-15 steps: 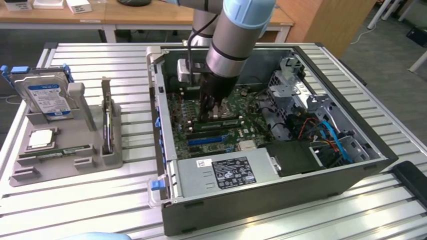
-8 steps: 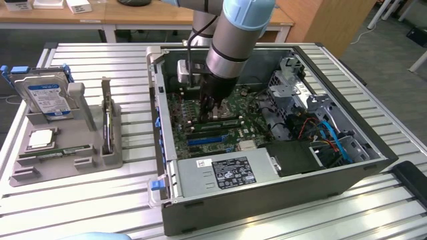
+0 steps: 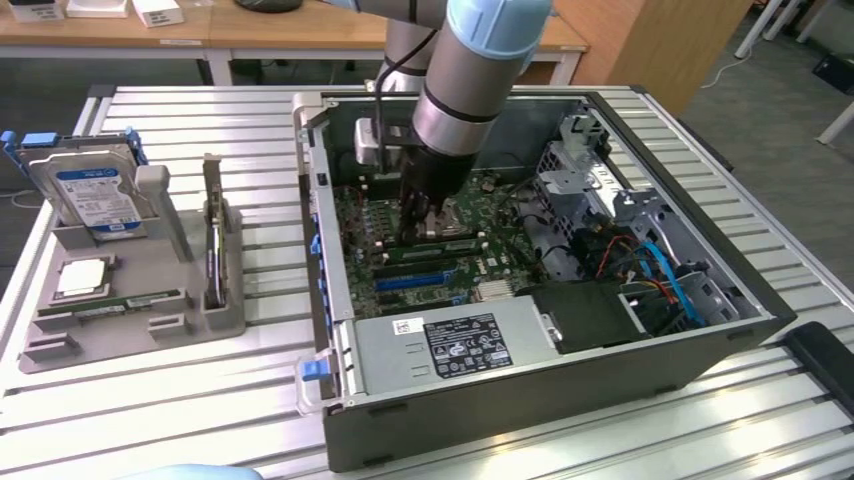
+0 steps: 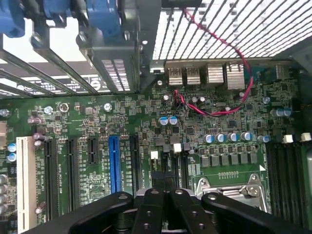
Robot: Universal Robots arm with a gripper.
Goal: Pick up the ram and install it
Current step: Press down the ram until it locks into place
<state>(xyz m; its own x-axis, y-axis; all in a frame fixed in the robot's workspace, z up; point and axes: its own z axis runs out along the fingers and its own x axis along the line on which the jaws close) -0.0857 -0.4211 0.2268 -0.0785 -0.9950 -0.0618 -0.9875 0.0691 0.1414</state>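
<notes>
The ram is a long narrow green stick standing in a memory slot inside the computer case; another is lying flat in the grey holder tray, at the exterior view's left, outside the computer case. My gripper is right at the ram in the slot, lowered inside the open case just above the motherboard. In the wrist view the gripper hangs beside the silver processor socket, and its black fingers are pressed together with nothing visible between them. One of the dark memory slots with white latches beside the socket holds the ram.
The tray also holds a silver hard drive with a blue-white label, a square silver processor chip and a thin board standing on edge. Inside the case are a power supply, drive cages, cables and expansion slots.
</notes>
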